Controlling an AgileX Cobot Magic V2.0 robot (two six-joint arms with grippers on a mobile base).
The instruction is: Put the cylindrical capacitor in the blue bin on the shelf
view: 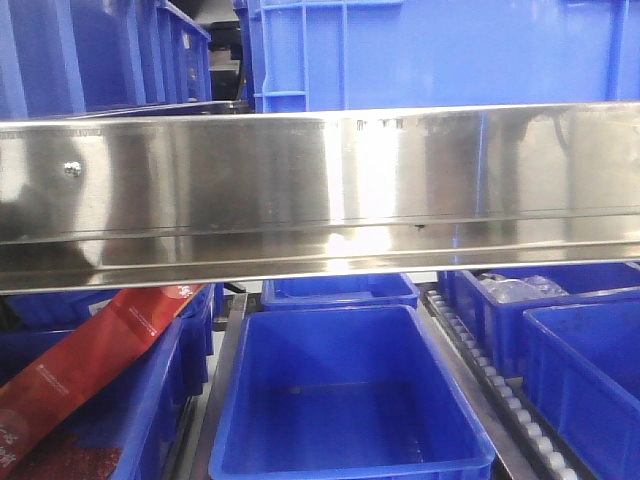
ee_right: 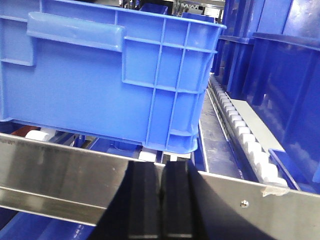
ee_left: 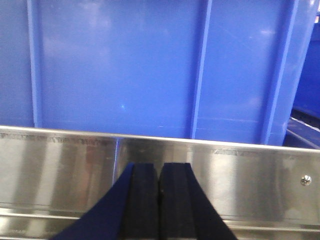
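Front view first: we see a red bag [view: 95, 355] low on the left, lying in a bin. Next comes a wide shiny rail [view: 320, 195] across the middle. Under it sits a blue bin [view: 350, 400], and we see nothing in it. On the right, another bin holds clear packs [view: 515, 290].

Our left gripper [ee_left: 159, 187] has its two black fingers pressed together. Nothing shows between them. It faces a blue wall [ee_left: 150, 65] above the rail.

Our right gripper [ee_right: 164, 195] is pressed together too, with nothing in it. A big crate [ee_right: 110, 75] sits in front of it on white rollers [ee_right: 240, 132].

We cannot find the capacitor anywhere. It may be out of view, or down in a bin we cannot look into. So we cannot tell how far along the job is.
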